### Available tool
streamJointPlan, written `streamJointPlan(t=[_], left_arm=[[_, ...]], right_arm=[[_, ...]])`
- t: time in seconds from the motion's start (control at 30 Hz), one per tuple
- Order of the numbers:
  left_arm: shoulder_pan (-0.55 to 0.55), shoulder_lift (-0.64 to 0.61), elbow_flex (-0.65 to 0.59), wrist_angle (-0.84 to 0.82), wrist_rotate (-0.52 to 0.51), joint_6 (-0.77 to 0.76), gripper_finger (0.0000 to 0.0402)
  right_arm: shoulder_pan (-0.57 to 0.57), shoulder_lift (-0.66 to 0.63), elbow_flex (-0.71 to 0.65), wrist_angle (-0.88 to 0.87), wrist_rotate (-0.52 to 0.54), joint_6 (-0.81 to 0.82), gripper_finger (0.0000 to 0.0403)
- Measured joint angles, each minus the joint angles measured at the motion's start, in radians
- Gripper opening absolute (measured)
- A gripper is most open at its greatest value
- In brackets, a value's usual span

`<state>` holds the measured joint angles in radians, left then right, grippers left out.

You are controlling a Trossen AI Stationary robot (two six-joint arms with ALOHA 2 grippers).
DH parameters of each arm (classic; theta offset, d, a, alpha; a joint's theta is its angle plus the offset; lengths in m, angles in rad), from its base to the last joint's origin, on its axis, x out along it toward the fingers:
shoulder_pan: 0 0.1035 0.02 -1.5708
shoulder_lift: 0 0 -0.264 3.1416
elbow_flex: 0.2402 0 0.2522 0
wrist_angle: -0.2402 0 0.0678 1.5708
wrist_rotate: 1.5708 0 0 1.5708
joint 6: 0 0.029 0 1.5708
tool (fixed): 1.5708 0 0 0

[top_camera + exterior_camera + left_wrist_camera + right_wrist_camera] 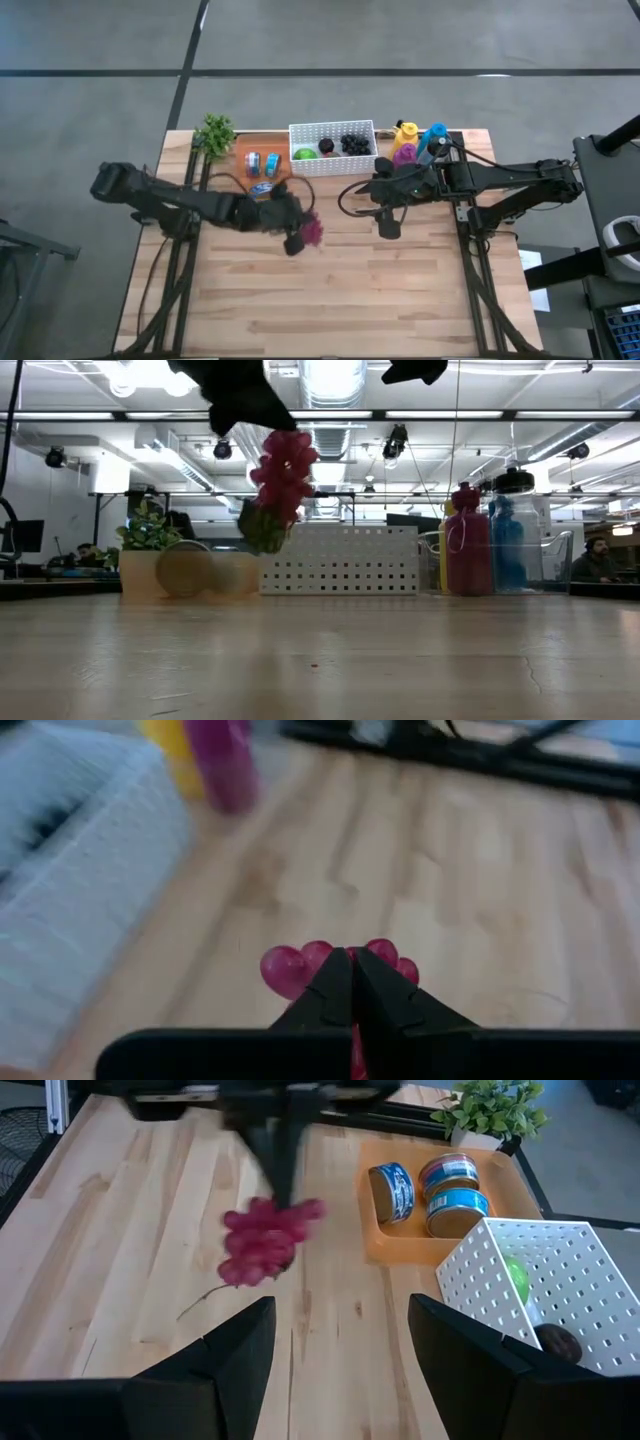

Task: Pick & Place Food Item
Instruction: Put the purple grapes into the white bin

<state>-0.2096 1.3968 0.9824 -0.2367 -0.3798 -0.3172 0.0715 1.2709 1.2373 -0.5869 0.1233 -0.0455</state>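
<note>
— Dangling mid-bench, red grapes (262, 1240) hang pinched in the left gripper (352, 982); right gripper (340, 1355) spread, idle.
— Risky: swinging could snap that thin stem grip.

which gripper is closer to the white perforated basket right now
Left, though it's close. The left gripper, shut on the red grape bunch, hangs in front of the white basket's left end; the right gripper, open, sits off its right front corner.

Wooden table (330, 300), basket (332, 139), tray (243, 150)
</note>
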Motion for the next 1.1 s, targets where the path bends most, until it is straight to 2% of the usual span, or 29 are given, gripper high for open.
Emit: streamJointPlan(t=[0.47,0.77,0.97,1.1], left_arm=[[0.374,0.0,0.177,-0.051,-0.006,0.238,0.0001],[0.604,0.004,0.186,0.047,0.011,0.269,0.0001],[0.684,0.078,0.171,0.202,0.148,0.269,0.0001],[0.686,0.15,0.17,0.247,0.171,0.268,0.0001]], right_arm=[[0.0,0.0,0.0,0.0,0.0,-0.014,0.0224],[0.0,0.0,0.0,0.0,0.0,-0.017,0.0224],[0.0,0.0,0.0,0.001,0.0,-0.015,0.0224],[0.0,0.0,0.0,0.001,0.0,-0.015,0.0224]])
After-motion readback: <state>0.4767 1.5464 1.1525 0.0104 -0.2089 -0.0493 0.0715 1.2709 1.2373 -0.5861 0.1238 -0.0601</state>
